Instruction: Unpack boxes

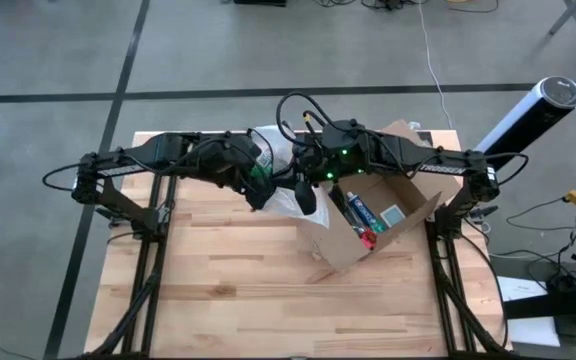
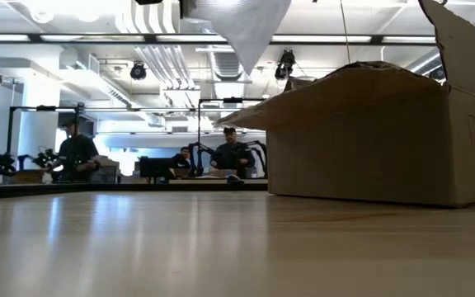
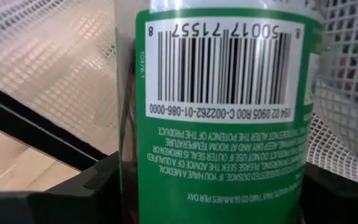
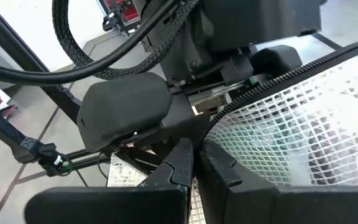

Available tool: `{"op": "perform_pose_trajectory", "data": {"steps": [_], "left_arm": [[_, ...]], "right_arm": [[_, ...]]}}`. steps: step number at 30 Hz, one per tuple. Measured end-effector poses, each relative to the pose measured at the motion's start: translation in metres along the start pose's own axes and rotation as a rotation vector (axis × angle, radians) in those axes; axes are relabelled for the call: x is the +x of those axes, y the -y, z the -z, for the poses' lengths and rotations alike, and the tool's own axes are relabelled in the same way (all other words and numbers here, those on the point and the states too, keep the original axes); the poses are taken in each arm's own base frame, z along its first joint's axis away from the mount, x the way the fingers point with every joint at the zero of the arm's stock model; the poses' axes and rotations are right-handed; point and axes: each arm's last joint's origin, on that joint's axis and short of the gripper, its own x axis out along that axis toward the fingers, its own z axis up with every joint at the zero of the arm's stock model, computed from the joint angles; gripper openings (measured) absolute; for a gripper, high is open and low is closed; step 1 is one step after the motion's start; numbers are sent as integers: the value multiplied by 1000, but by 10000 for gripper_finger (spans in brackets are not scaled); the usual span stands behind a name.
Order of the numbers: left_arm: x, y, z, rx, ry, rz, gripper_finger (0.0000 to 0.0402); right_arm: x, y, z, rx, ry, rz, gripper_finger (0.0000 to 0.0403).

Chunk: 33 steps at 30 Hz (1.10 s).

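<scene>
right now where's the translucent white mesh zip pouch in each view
High view: the translucent white mesh zip pouch hangs at centre, between both grippers, beside the brown cardboard box.
Low view: only its lower corner dips in at top centre, left of the box.
Left wrist view: it fills the background behind a green-labelled bottle.
Right wrist view: right side.
Shared landmark: the box, in the high and low views only.

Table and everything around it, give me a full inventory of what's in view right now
Cardboard box: one, brown, flaps open, on the table's right half.
Items in the box: several, red, white and blue, including a toothpaste tube.
Mesh pouch: one, translucent white, held up left of the box.
Bottle: one, green label with barcode, inside the pouch.
Table: one, light wood.
People: three, in the room behind.
Left gripper: opening around the bottle.
Right gripper: shut on the pouch's edge.
</scene>
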Motion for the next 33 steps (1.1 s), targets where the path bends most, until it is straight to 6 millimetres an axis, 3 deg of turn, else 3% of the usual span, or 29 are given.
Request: {"op": "perform_pose_trajectory", "data": {"steps": [17,33], "left_arm": [[3,2,0,1,-12,24,292],[-2,7,-7,9,55,77,309]], "right_arm": [[-2,-1,6,43,-104,-58,0],[-16,-1,-7,19,-104,-53,0]]}}
